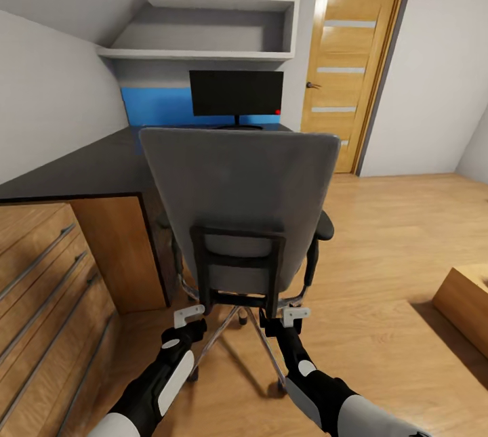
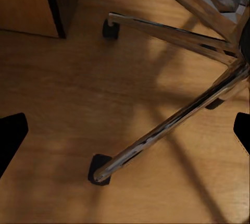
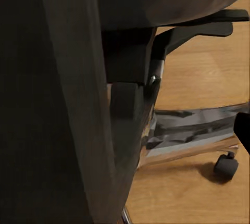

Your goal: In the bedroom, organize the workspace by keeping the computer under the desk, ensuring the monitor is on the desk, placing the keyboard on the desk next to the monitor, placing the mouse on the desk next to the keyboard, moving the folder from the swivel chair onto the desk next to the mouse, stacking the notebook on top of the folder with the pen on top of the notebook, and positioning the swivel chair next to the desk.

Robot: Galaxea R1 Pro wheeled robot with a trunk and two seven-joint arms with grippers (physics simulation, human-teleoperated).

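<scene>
Bedroom, plank floor: the swivel chair stands at 12 o'clock, back toward the robot, before the desk and monitor. Both grippers flank its back frame, the right one nearer; left gripper spread, right gripper aperture indeterminate.

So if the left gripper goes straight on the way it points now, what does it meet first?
Most likely the wood floor, just beside a chrome leg of the swivel chair. Depth is unclear, so the left gripper might graze that leg.
</scene>
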